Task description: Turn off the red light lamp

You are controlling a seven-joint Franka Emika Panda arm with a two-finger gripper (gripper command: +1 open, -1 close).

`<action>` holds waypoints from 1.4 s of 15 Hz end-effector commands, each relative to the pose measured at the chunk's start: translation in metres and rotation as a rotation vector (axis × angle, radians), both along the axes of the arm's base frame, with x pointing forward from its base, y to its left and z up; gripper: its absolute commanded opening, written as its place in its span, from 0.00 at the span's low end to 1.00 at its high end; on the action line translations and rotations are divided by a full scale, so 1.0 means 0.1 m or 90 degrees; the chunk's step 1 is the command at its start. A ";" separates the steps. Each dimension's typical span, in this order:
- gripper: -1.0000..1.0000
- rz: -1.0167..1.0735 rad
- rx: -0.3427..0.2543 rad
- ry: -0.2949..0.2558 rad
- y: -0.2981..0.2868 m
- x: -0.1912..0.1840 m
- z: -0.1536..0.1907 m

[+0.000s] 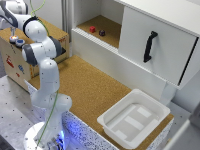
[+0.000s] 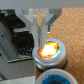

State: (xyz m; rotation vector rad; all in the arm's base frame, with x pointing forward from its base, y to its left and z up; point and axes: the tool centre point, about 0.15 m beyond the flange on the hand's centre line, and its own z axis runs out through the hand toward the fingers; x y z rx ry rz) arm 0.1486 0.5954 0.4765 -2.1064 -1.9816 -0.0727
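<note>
The arm is reached over to the exterior view's left, and its gripper [image 1: 13, 35] hangs right above two little round lights sitting on top of a cork-topped wooden box [image 1: 50, 31]. From the wrist view the red light lamp [image 2: 49, 51] is directly under the tool, glowing hot orange, with its pale rim showing all round; the blue-topped light [image 2: 56, 78] sits just beside it, close enough that a sloppy push could catch it instead. The fingers [image 2: 39, 30] look pressed together into one narrow tip, and that tip appears to be touching or just about touching the lamp's glowing top, a little off its middle; I can't tell whether any real pressure is on it. Since the lamp is lit, I'd judge the press not yet done. To do it well, I'd want the tip brought nearer the centre of the dome and driven straight down, so the puck doesn't tip or skate across the cork, then lifted cleanly once the glow dies. As for containers: the white cabinet's upper shelf [image 1: 111, 30] holds a small red cube [image 1: 92, 29] and a dark little object [image 1: 102, 33] beside it. The white plastic bin [image 1: 134, 119] on the cork tabletop [image 1: 90, 90] seems to hold only flat white pieces or moulded ribs; I can't say which.
</note>
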 end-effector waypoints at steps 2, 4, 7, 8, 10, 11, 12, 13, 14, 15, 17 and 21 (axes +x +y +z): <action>0.00 -0.017 -0.093 0.028 0.43 0.20 -0.30; 0.00 -0.035 -0.116 0.038 0.39 0.27 -0.52; 0.00 -0.050 -0.059 -0.010 0.29 0.25 -0.05; 0.00 -0.049 -0.034 -0.044 0.22 0.23 0.29; 0.00 -0.062 -0.022 -0.081 0.08 0.29 0.71; 1.00 -0.078 -0.018 -0.107 0.01 0.36 0.81; 1.00 -0.102 -0.019 -0.113 -0.04 0.47 0.82; 1.00 -0.123 -0.019 -0.120 -0.08 0.57 0.79; 1.00 -0.134 -0.015 -0.121 -0.10 0.62 0.76; 1.00 -0.149 -0.012 -0.124 -0.13 0.70 0.71; 1.00 -0.168 -0.013 -0.134 -0.18 0.84 0.64; 1.00 -0.207 -0.016 -0.151 -0.33 1.11 0.55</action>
